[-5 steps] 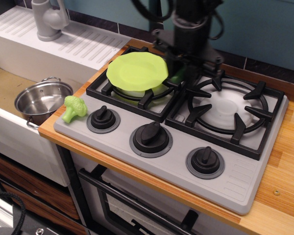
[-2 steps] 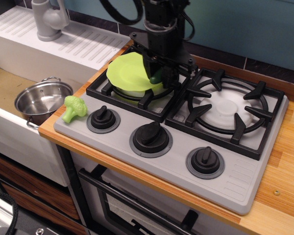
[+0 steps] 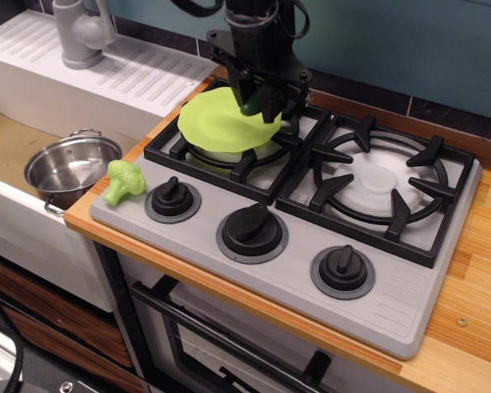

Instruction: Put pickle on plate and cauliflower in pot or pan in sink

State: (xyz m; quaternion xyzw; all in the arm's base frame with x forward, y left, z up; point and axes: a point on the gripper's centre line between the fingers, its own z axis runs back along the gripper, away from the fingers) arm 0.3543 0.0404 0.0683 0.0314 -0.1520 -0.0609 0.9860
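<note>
The lime-green plate point(image 3: 221, 121) lies on the left burner of the stove. My black gripper point(image 3: 258, 105) hangs over the plate's right rear edge, shut on the dark green pickle point(image 3: 250, 106), only a tip of which shows between the fingers. The light green cauliflower point(image 3: 123, 180) lies on the grey stove panel at its front left corner, beside the left knob. The shiny steel pot point(image 3: 69, 168) stands in the sink point(image 3: 8, 147), close to the counter's edge, and looks empty.
A grey tap point(image 3: 82, 33) stands on the ribbed white drainboard point(image 3: 139, 74) behind the sink. The right burner point(image 3: 380, 184) has black grates. Three black knobs point(image 3: 252, 228) line the stove's front. A wooden counter point(image 3: 475, 270) runs on the right.
My gripper has moved left from between the burners to above the plate's right rear edge, carrying the pickle with it. The cauliflower and pot have not moved.
</note>
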